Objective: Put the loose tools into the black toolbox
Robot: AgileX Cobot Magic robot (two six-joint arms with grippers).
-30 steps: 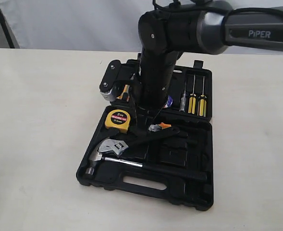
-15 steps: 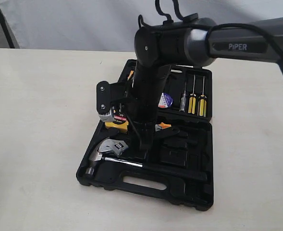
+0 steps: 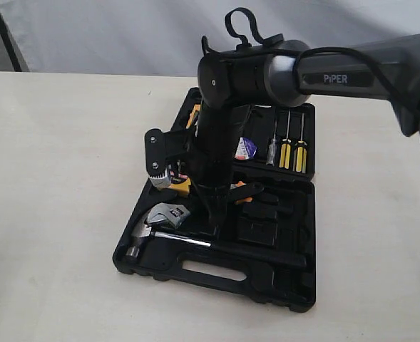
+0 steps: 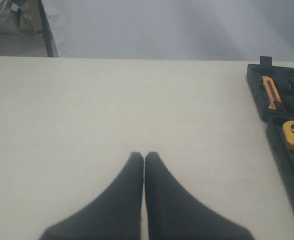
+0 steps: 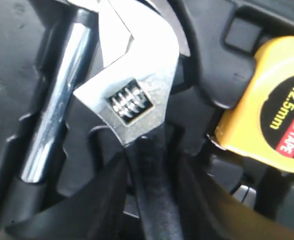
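right gripper [image 5: 150, 148]: down inside the near half of the toolbox [image 3: 295, 285], its fingers [image 5: 97, 200] on either side of the wrench's black handle and still closing around it, so the wrench is not yet held
left gripper [image 4: 144, 156]: fingers together with only a hairline seam between them, holding nothing, over bare table [image 4: 112, 100] and well apart from the toolbox edge [image 4: 257, 92]
wrench [image 5: 132, 95]: silver head with its thumb screw facing up, lying in the near half of the box; the head [image 3: 165, 214] sits just beside the hammer's steel shaft and near the tape measure; whether it is seated in a recess cannot be told
hammer [image 3: 195, 242]: flat along the front of the near half, just behind the slot handle, head to the left of the exterior view and black grip to the right; its shiny shaft [image 5: 54, 115] runs alongside the wrench head
tape roll [image 3: 245, 148]: in the far half, blue-red label showing, partly hidden behind the right arm, next to the screwdrivers [image 3: 293, 149]
tape measure [image 5: 271, 110]: yellow, in the near half just beside the gripper, mostly hidden by the arm in the exterior view
toolbox: open flat on the table, both halves facing up
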